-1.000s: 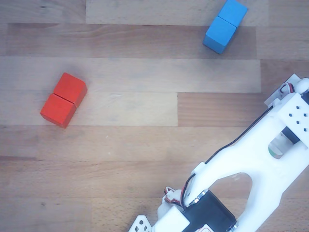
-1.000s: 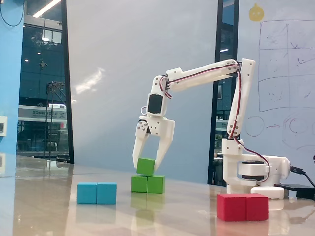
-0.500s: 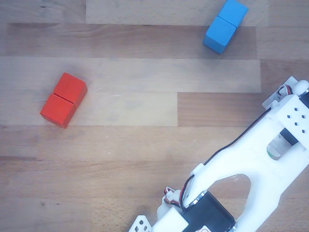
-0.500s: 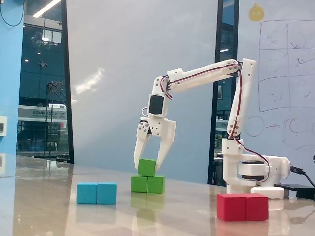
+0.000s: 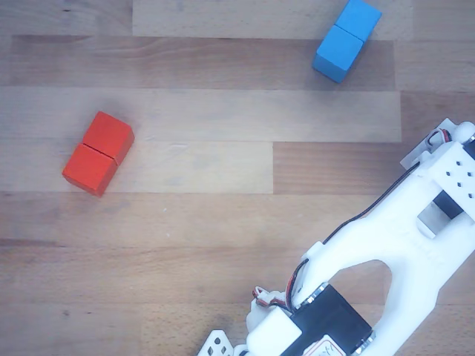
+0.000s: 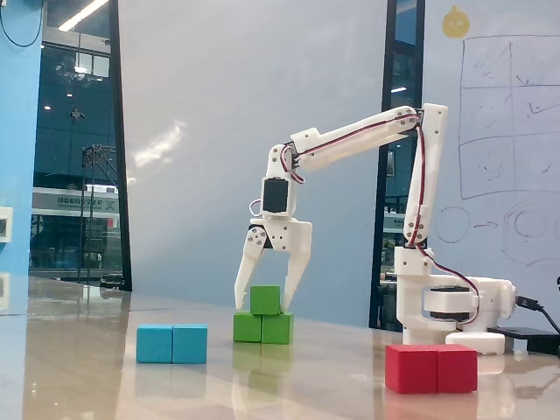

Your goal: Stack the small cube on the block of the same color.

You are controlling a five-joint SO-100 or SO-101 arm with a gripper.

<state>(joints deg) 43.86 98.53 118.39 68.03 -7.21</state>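
Fixed view: the white arm (image 6: 367, 140) reaches down over the table (image 6: 105, 367), its gripper (image 6: 264, 302) spread wide, fingers straddling the small green cube (image 6: 265, 299) with gaps either side. That cube sits atop the long green block (image 6: 262, 328). Red block (image 6: 431, 367) right, blue block (image 6: 172, 343) left.

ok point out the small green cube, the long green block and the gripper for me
small green cube (image 6: 265, 299), fixed view, its front face
long green block (image 6: 262, 328), fixed view, front face at the middle seam
gripper (image 6: 263, 306), fixed view, midway between its fingertips, open around the cube
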